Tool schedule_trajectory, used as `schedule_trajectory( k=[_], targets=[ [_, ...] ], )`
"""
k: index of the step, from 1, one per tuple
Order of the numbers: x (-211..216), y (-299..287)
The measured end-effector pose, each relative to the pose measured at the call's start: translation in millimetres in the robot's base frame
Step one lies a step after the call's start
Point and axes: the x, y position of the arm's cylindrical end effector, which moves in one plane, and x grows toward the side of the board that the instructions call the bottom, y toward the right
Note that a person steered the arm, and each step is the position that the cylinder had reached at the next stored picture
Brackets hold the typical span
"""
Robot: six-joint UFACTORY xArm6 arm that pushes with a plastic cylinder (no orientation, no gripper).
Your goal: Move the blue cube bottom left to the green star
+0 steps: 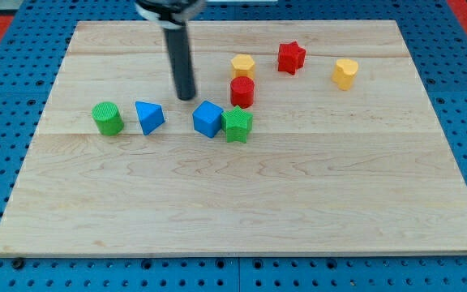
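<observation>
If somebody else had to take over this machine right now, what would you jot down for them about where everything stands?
My tip is down on the board, just above and to the view's left of the blue cube, apart from it.
The blue cube sits directly left of the green star, touching it or nearly so.
Done: the cube is beside the star. Left: nudge it down so it ends at the star's bottom left.
Nearby: the red cylinder just above the star, the blue triangular block and the green cylinder further to the view's left. Avoid knocking these.
</observation>
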Motion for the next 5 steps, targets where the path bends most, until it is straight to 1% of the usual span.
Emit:
schedule_trajectory(
  k=[1,2,3,5],
  targets=[
    [19,15],
    [31,14],
    [64,10],
    [65,111]
  ],
)
